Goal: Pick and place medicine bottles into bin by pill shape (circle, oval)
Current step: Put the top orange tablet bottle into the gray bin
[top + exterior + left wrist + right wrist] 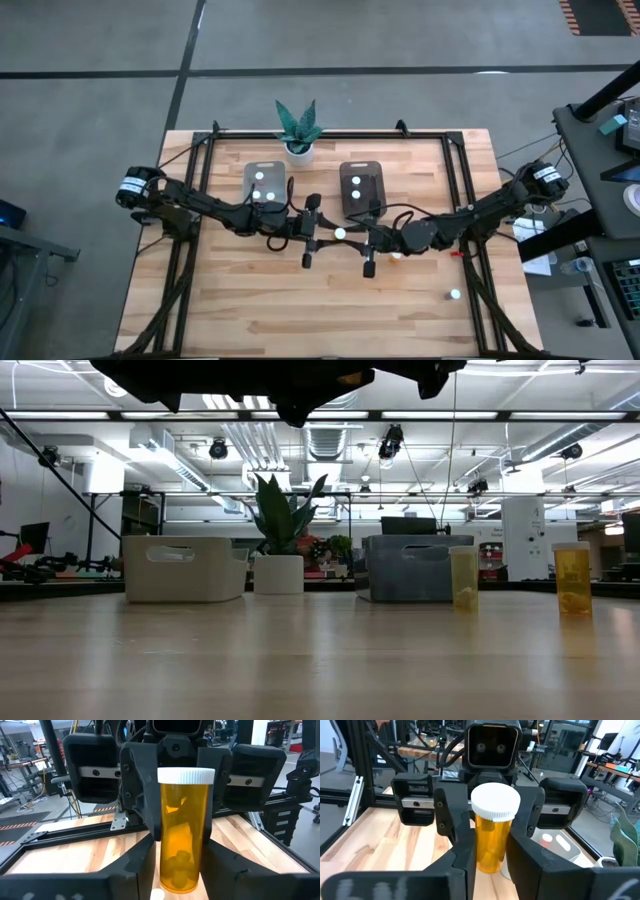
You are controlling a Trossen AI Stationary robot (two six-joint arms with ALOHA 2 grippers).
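Note:
One medicine bottle (183,830), amber with a white cap and pills in its bottom, stands upright in the air between both grippers over the table's middle. Its cap (340,234) shows in the high view. My left gripper (328,233) comes from the left and my right gripper (352,237) from the right. Only the right is shut on it; the left is opening. The pale clear bin (265,184) and the dark grey bin (363,188) stand behind them, the pale one with three white caps inside, the grey one with two. Two more amber bottles (463,578) (572,577) stand on the table. My left gripper is letting go of the bottle's amber body (165,865) low down between its two fingers, one on each side. The fingers come level from the table's left. The bottle stands upright, cap up, lifted clear of the table. My right gripper pinches the same bottle's amber body (481,857) between its two fingers, one on each side. The fingers come level from the table's right, facing the left gripper. The bottle is upright, cap up, clear of the table.
A green plant in a white pot (298,130) stands at the far edge between the bins. A loose white-capped bottle (455,295) stands near the right front, and a small white object (397,255) lies beside the right arm. A black frame (330,133) rims the table.

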